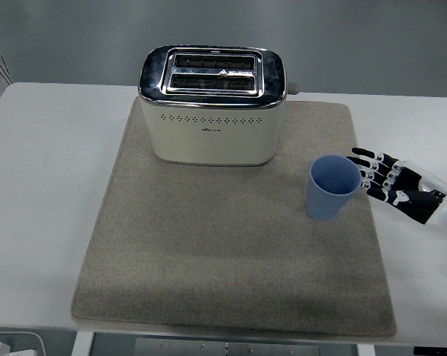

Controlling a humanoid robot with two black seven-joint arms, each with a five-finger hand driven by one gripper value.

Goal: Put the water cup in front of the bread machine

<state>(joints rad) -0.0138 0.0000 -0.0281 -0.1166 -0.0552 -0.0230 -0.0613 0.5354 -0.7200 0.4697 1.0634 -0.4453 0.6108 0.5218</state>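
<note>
We see the blue water cup (333, 188) standing upright on the grey mat (230, 259), right of centre in the frame, below and to the right of the cream bread machine (213, 107). Our right hand (393, 184) reaches in from the right edge, fingers spread and holding nothing, fingertips just beside the cup's rim.

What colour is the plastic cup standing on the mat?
Light blue; the plastic cup shows best in the head view.
</note>
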